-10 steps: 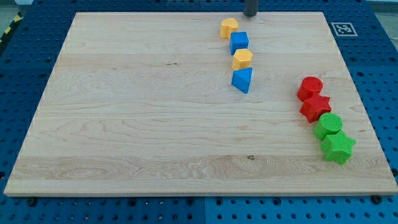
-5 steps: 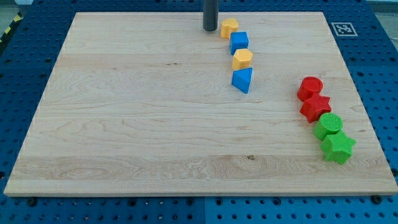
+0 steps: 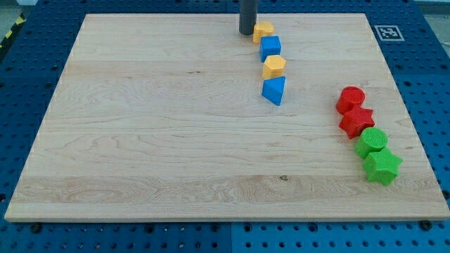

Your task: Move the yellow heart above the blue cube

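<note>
The rod's tip (image 3: 247, 32) sits at the far edge, touching the left side of the yellow heart (image 3: 264, 29), placed to nudge it right. The heart lies just beyond the blue cube (image 3: 270, 47) (nearly aligned). There is no claw, only the rod.

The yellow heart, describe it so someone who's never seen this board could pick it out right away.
On the wooden board, find the short column of four blocks near the view's top, right of centre. The yellow heart is the topmost, directly above the blue cube, with my tip at its left side. The other yellow block sits lower, between two blue ones.
</note>
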